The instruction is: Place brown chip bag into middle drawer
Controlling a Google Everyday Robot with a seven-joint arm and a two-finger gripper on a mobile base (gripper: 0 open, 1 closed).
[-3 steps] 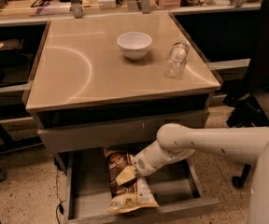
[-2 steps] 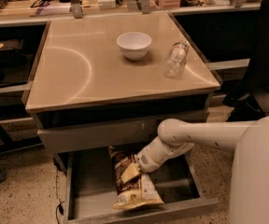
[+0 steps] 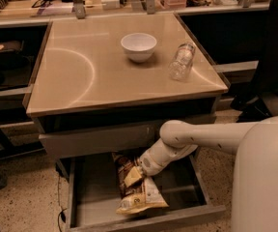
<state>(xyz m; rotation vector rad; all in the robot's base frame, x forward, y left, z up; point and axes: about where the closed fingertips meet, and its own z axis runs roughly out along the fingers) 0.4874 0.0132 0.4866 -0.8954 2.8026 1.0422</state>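
Note:
The brown chip bag (image 3: 140, 197) lies lengthwise inside the open middle drawer (image 3: 177, 215), its pale lower end near the low front lip and its dark upper end under the cabinet front. My gripper (image 3: 133, 176) reaches down into the drawer from the right on a white arm and sits on the bag's middle, shut on it. A pale finger (image 3: 131, 177) shows across the bag.
A closed grey drawer front (image 3: 95, 139) sits just above the open one. On the tan tabletop (image 3: 81, 76) stand a white bowl (image 3: 138, 46) and a clear plastic bottle (image 3: 181, 62) lying on its side. Benches with clutter run behind; speckled floor lies around the cabinet.
The gripper and bag have shifted slightly to the right inside the drawer, and the bag's lower end has settled toward the drawer floor.

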